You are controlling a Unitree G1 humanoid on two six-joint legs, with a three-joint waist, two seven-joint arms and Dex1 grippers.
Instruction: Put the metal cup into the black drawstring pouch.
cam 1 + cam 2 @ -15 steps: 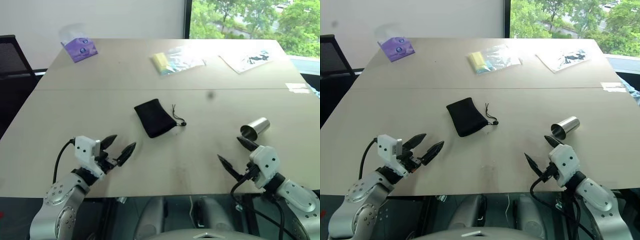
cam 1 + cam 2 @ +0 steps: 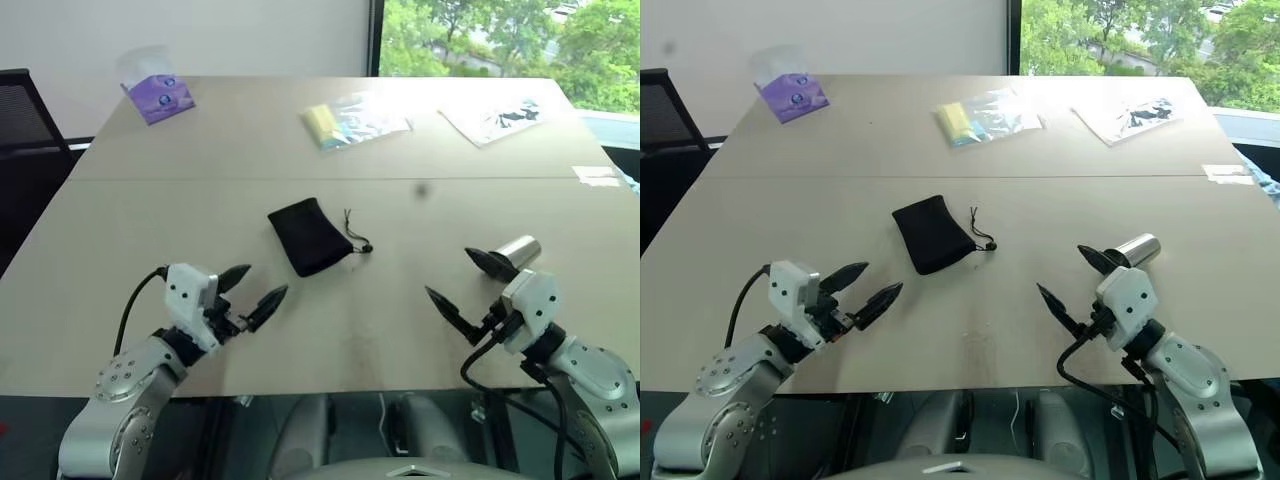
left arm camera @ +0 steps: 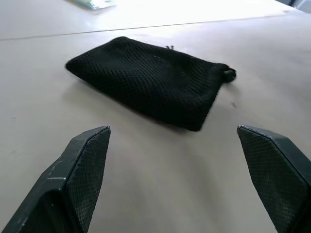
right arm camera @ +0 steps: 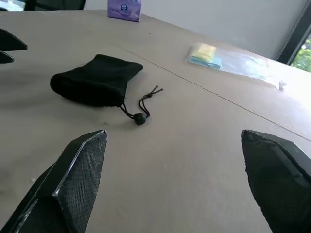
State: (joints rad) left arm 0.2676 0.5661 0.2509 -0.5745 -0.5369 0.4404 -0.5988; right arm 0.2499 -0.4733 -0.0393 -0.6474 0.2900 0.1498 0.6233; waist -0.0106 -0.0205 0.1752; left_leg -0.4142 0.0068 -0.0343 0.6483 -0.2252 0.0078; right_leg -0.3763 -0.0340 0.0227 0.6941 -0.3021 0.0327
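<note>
fingers (image 2: 236, 274) spread, both grippers advanced

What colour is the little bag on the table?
The little bag is plain black, best seen in the left wrist view.

Beige table (image 2: 200, 200), white wall (image 2: 200, 30) behind, window (image 2: 500, 35) showing green trees, dark chair (image 2: 25, 105)

an office or meeting room: a long pale tabletop (image 2: 200, 215) made of joined sections, a dark office chair (image 2: 22, 110) at its far corner, a plain white wall (image 2: 200, 30), and a big window (image 2: 500, 35) looking onto green trees.
</note>
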